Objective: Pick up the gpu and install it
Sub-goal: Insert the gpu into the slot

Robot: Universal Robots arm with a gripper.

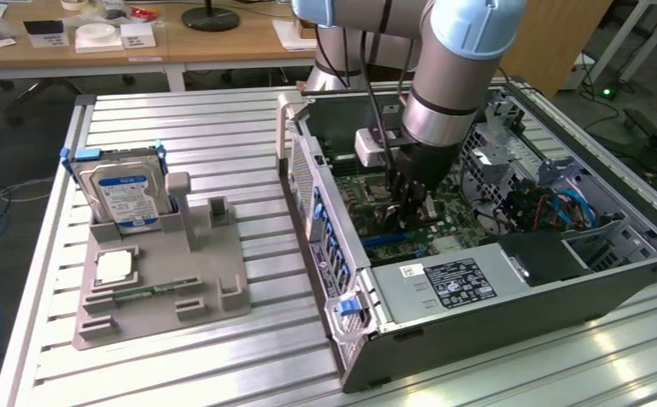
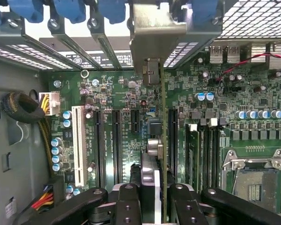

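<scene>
The gpu (image 2: 162, 117) stands on edge between my fingers, a thin dark card seen edge-on. Its grey metal bracket (image 2: 157, 33) points at the case's rear slot openings. My gripper (image 2: 154, 201) is shut on the card, with black fingers (image 2: 129, 204) on either side. The card hangs over the green motherboard (image 2: 107, 93), right beside a long black slot (image 2: 172, 140); I cannot tell whether it touches the board. In the exterior view my gripper (image 1: 408, 208) reaches down into the open computer case (image 1: 317, 212).
A blue-labelled hard drive (image 1: 125, 191) stands in a grey holder (image 1: 169, 288) at the exterior view's left, with a small silver chip (image 1: 115, 267) in front. Inside the case are the power supply (image 1: 453, 284), the processor socket (image 2: 257, 183) and cables (image 2: 42, 136).
</scene>
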